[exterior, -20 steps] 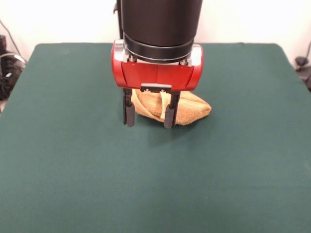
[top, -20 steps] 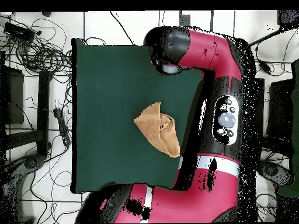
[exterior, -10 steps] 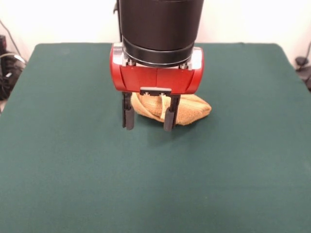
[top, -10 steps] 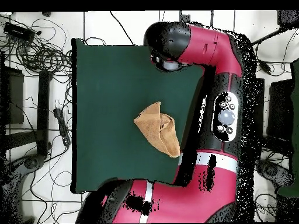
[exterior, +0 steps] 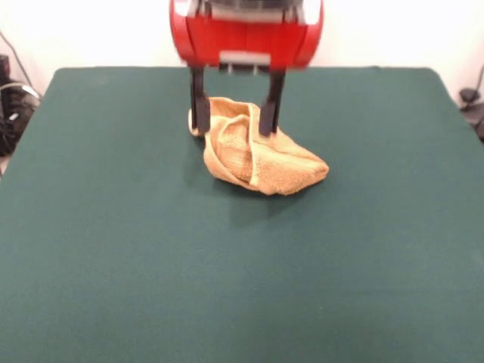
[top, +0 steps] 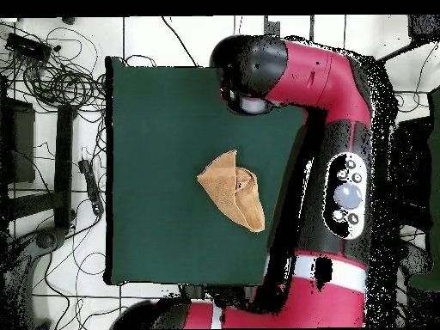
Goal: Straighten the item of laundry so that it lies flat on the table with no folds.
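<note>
Towel [exterior: 261,159] lies on the dark green desk [exterior: 227,287], a little toward the far side from centre in the front view, roughly mid-width. It is not flat: bunched into a rumpled, roughly wedge-shaped bundle, with one layer folded over onto another. Colour golden yellow-orange, terry texture; a paler hemmed edge runs as a curved band across the upper fold. In the front view the bundle tapers to a rounded point at its right end, and the left end is taller and opens like a pocket. In the overhead view the towel [top: 234,189] reads as an elongated, pointed shape lying diagonally, near the desk [top: 163,129] edge closest to the arm body, with a visible overlapped flap. Tool [exterior: 233,119] hangs on the near side of the towel, clear of it, red housing at the top of the front view, two dark fingers [exterior: 199,106] spread wide apart with nothing between them. The fingertips do not touch the cloth.
</note>
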Motion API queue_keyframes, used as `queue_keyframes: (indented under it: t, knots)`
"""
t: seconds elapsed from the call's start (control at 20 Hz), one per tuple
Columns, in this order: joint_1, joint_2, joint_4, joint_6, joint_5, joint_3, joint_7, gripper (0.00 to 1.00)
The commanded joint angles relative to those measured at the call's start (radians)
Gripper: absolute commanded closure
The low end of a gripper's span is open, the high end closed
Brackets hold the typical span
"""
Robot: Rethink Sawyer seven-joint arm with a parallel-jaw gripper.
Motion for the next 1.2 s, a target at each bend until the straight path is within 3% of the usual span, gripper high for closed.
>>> queue_keyframes:
  t: [0.05,0.95,1.2]
  knots:
    - [0.01,-0.158,0.311,-0.022,0.024,0.041,0.038,0.0]
    - [-0.009,-0.164,0.316,-0.015,-0.003,0.073,0.03,0.0]
    - [-0.009,-0.131,0.302,-0.053,-0.015,0.076,0.036,0.0]
